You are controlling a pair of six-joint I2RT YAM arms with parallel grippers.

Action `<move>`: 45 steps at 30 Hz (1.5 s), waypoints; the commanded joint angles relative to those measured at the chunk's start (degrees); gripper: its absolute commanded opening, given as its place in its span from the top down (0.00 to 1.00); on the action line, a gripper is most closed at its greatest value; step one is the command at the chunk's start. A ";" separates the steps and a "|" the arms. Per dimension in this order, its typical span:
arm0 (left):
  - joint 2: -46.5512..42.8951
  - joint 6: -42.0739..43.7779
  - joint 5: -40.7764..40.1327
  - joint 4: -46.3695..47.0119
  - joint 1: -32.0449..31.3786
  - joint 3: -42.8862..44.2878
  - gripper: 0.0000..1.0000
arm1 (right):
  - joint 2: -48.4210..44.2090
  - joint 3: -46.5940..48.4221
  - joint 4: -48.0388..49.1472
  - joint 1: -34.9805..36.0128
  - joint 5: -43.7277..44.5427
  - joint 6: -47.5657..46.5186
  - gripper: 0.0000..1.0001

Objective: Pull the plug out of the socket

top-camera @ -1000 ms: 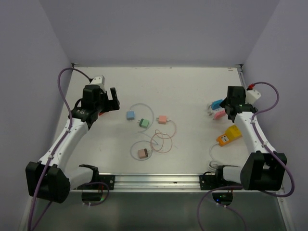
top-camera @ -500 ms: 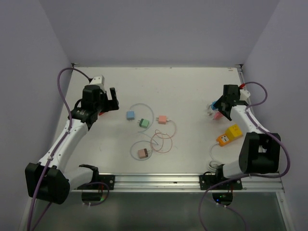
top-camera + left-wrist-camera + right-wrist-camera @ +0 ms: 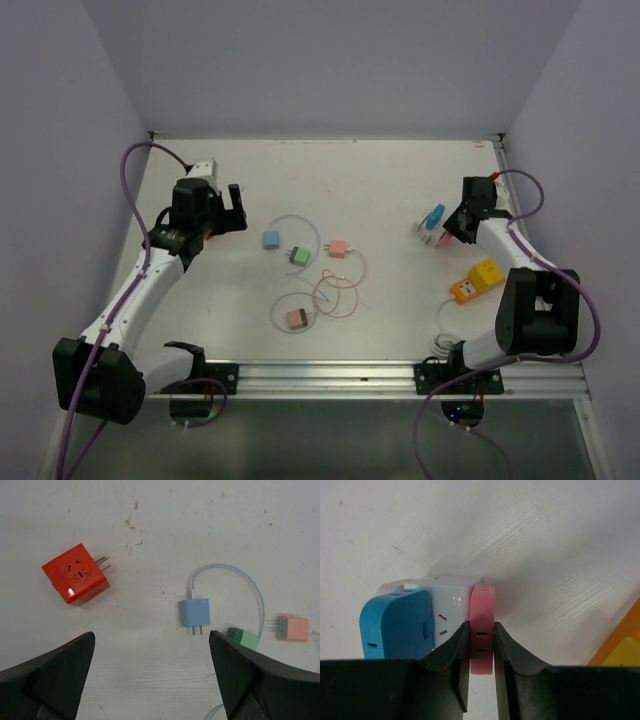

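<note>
A white socket cube [image 3: 451,605] lies on the table with a blue plug [image 3: 395,625] on its left face and a flat pink plug [image 3: 482,630] on its right face. My right gripper [image 3: 481,645] is shut on the pink plug, one finger on each flat side. From above, this cluster [image 3: 433,228] sits at the right of the table with the right gripper [image 3: 455,228] beside it. My left gripper [image 3: 232,208] hovers open at the left, with nothing between its fingers [image 3: 55,670].
A red socket cube [image 3: 76,575] lies under the left gripper. Blue [image 3: 195,613], green [image 3: 243,637] and pink [image 3: 292,628] chargers with thin cables lie mid-table, and a brown one [image 3: 296,318] nearer. A yellow socket [image 3: 476,281] lies close to the right arm.
The right gripper has moved left onto the cluster and closed from open onto the pink plug; the cluster shifted slightly left. The left arm has not moved.
</note>
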 commanded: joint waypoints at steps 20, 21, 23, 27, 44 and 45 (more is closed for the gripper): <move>1.32 1.17 13.32 7.82 -0.27 -1.97 0.00 | 9.16 10.25 0.18 25.33 -15.30 -16.82 1.00; 1.41 1.08 14.21 8.08 -0.27 -2.23 0.00 | 9.42 10.25 0.36 25.85 -15.30 -16.82 1.00; 1.85 0.99 15.62 8.79 -0.27 -2.41 0.00 | 10.04 9.82 0.80 25.95 -15.12 -16.56 1.00; 2.29 0.55 19.13 10.54 -0.36 -2.85 0.00 | 9.78 8.94 1.94 26.04 -16.26 -16.29 1.00; 12.74 -16.41 16.60 19.42 -15.11 -1.10 0.03 | 7.06 3.75 6.86 26.21 -16.70 -14.98 1.00; 13.79 -17.20 16.07 20.29 -15.99 -0.05 0.04 | 6.71 3.58 7.04 26.21 -16.53 -14.98 1.00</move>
